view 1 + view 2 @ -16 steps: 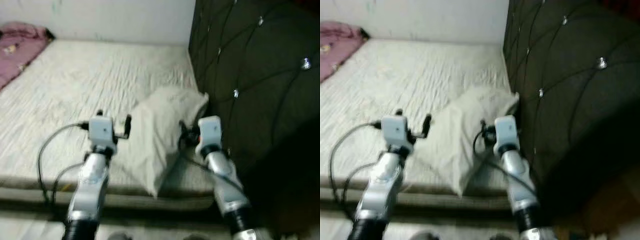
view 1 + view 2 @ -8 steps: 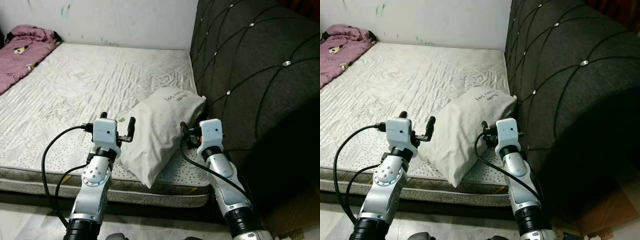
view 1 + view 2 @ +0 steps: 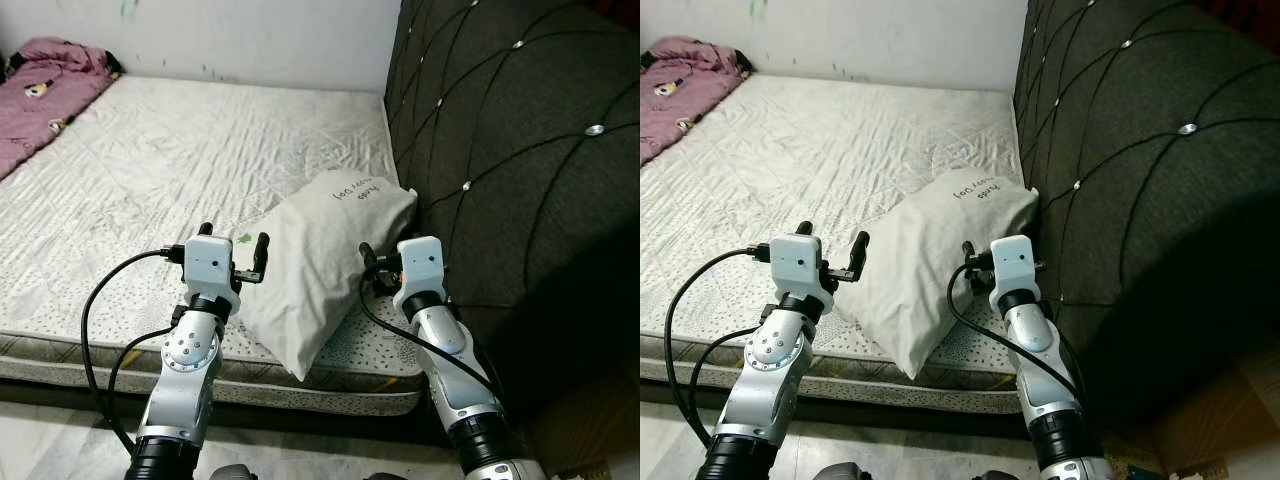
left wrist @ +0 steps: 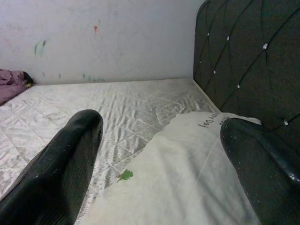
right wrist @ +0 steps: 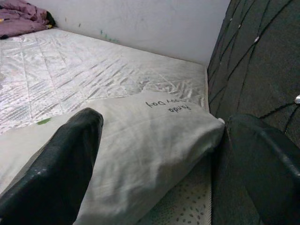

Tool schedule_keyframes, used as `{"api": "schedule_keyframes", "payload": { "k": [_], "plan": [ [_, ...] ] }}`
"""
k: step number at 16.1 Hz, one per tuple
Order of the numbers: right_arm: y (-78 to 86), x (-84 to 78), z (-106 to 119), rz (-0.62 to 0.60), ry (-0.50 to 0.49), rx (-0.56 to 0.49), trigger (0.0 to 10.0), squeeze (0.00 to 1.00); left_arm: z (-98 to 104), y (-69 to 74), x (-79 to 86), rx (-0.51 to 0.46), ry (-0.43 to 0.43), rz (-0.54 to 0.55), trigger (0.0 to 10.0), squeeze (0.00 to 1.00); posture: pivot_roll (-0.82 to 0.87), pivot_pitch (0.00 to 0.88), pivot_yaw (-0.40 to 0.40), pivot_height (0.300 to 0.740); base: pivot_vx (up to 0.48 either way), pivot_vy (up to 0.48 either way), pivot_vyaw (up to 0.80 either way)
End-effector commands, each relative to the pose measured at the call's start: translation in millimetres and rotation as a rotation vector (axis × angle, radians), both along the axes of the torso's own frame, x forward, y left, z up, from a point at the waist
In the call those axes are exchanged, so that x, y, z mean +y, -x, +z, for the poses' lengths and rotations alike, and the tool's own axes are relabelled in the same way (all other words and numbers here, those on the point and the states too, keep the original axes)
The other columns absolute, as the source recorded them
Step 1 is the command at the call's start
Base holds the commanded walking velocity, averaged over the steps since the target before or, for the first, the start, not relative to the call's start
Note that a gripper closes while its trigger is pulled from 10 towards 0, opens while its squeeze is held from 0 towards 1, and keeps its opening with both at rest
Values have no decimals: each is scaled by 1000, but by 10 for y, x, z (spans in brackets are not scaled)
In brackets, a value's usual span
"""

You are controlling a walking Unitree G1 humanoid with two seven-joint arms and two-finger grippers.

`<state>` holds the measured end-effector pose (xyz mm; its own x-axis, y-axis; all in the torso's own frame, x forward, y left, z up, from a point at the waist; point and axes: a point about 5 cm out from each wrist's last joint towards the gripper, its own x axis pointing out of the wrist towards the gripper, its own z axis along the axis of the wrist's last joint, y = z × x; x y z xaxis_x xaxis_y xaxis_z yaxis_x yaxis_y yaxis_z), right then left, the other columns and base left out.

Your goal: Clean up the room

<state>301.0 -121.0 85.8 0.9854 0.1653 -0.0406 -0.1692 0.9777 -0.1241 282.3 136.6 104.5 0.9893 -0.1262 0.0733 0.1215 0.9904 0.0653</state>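
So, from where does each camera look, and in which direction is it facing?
Head stereo views: forward and down at the mattress, pillow and headboard; both silver arms show.
Left wrist view: along the open left gripper, over the pillow toward the wall.
Right wrist view: along the open right gripper, pillow between the fingers.
Shared: both wrist views see the pillow's handwriting.

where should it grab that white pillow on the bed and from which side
Judging by its pose, the pillow is best pinched at its two long side edges, one gripper each. It lies slanted toward the headboard, its near corner over the mattress edge. The left gripper and right gripper, jaws open, already flank it; close in from both sides on the soft, squashable edges.
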Motion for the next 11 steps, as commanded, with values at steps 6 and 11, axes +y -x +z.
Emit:
{"api": "schedule_keyframes", "payload": {
  "k": [6, 11],
  "plan": [
    [-37, 10, 50, 7, 1, -17, 10000, 0, 55, -19, 11, -31, -3, 8, 10000, 0, 51, 0, -17, 740, 0, 0, 0],
    [-37, -5, 53, -2, -4, -19, 10000, 0, 15, -8, 110, 3, -15, 58, 10000, 0, 49, 0, -12, 740, 0, 0, 0]
  ]
}}
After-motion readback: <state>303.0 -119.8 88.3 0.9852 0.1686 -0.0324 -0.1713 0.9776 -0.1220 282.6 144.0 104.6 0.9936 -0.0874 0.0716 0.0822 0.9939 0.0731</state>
